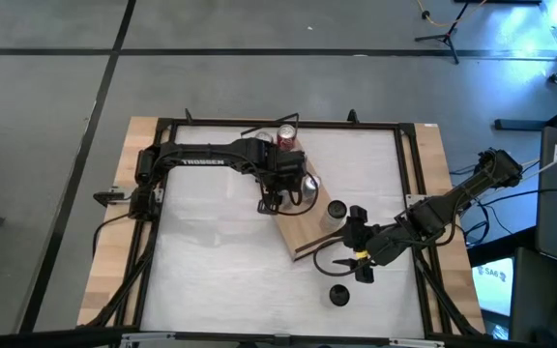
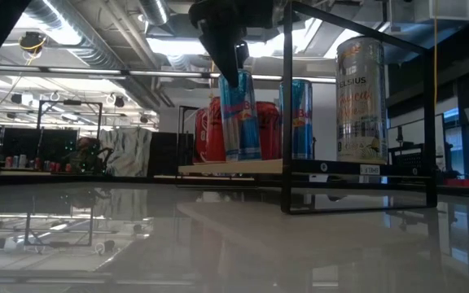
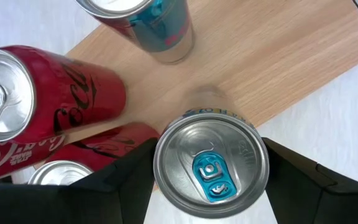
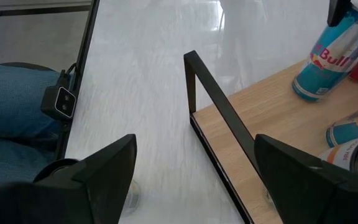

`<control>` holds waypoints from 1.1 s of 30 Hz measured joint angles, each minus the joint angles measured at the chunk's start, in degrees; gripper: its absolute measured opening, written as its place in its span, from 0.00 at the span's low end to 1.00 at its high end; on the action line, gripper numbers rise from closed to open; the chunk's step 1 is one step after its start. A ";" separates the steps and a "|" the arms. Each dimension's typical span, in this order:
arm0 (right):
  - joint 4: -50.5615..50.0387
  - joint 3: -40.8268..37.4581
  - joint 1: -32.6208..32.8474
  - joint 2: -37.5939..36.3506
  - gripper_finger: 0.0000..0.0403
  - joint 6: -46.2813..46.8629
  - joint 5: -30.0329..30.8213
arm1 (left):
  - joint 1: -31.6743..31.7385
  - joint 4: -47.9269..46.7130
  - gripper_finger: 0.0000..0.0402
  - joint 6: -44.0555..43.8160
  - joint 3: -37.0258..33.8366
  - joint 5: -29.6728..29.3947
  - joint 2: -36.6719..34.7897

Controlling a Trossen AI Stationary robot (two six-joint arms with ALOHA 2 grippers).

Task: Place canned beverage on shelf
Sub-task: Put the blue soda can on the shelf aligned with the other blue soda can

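Observation:
A slim blue-and-silver beverage can with a blue tab stands between the fingers of my left gripper, which is shut on it over the light-wood shelf. In the low view the can has its base down at the board, with the gripper on its top end. Three red cola cans and a teal can stand on the shelf beside it. My right gripper waits open off the shelf's near end, and its fingers hold nothing. My left gripper pinches the can's side wall just under the top rim between its two fingers, one on each side. The fingers come steeply from above, pointing down. The can is nearly upright, its base at the shelf board.
The shelf's black wire rail rises at the end near my right gripper. A tall cream can and another blue can stand on the shelf. A dark can sits on the white table near the front. A person's legs show beyond the table edge.

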 joint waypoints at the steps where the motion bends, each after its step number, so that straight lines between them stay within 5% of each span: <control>1: 0.00 0.00 0.00 0.00 0.80 0.00 0.00 | 0.00 0.00 0.61 0.00 0.00 -0.01 0.00; 33: 0.00 -0.01 0.00 0.00 0.80 0.01 0.00 | 0.00 1.75 0.61 -0.13 0.00 -0.04 -0.02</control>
